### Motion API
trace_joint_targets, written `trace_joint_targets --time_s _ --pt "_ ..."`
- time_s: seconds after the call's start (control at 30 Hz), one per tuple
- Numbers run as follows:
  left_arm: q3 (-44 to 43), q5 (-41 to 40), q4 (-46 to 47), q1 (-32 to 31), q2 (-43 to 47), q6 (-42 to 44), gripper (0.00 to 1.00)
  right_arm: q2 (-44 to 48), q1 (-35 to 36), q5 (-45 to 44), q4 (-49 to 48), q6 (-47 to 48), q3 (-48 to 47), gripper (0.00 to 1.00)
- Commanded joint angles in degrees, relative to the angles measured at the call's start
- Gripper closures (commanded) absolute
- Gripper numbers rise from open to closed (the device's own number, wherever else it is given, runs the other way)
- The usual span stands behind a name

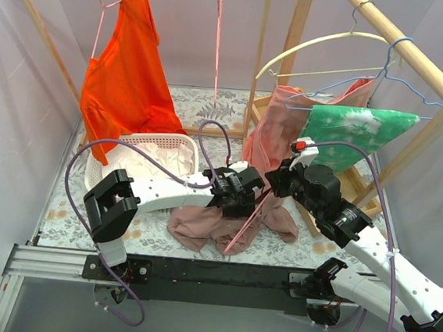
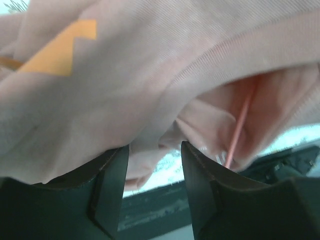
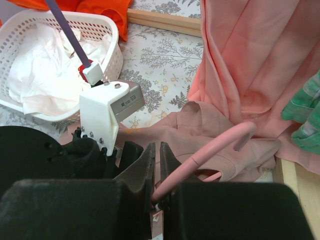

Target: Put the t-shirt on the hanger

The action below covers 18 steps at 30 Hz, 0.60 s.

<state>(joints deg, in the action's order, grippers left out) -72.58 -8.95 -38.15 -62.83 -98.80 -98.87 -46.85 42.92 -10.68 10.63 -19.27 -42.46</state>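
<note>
From above, my left gripper (image 1: 238,193) and right gripper (image 1: 277,179) meet over the t-shirt (image 1: 198,230), which is heaped just beneath them. Left wrist: my fingers stand apart with cloth sagging between them, and it may slide off before I close. Right wrist: my fingers pinch the hanger (image 3: 210,150), which juts out ahead of them. Its thick plastic could twist loose.

Overhead; wrist close-ups, seemingly sharing t-shirt (image 3: 210,130).
</note>
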Motion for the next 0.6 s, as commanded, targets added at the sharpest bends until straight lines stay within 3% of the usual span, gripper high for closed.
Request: trace_joint_targets --time_s 0.0,0.43,0.47,0.57 --pt "-1.0 -5.6 -2.4 -0.3 -0.5 -1.0 0.57 0.3 0.2 -1.6 -1.6 0.3 -1.1 0.99" --pt "3.1 -2.0 -1.3 -0.4 1.2 2.4 0.82 -1.7 0.2 -2.0 -1.6 1.2 -3.1 0.99" --pt "3.1 -1.4 -1.1 -0.4 1.3 2.7 0.90 -1.8 0.2 -2.0 -1.6 1.2 -3.1 0.99" --pt "3.5 0.5 0.0 -0.4 2.3 3.6 1.00 -1.7 0.2 -2.5 -1.6 1.2 -3.1 0.99"
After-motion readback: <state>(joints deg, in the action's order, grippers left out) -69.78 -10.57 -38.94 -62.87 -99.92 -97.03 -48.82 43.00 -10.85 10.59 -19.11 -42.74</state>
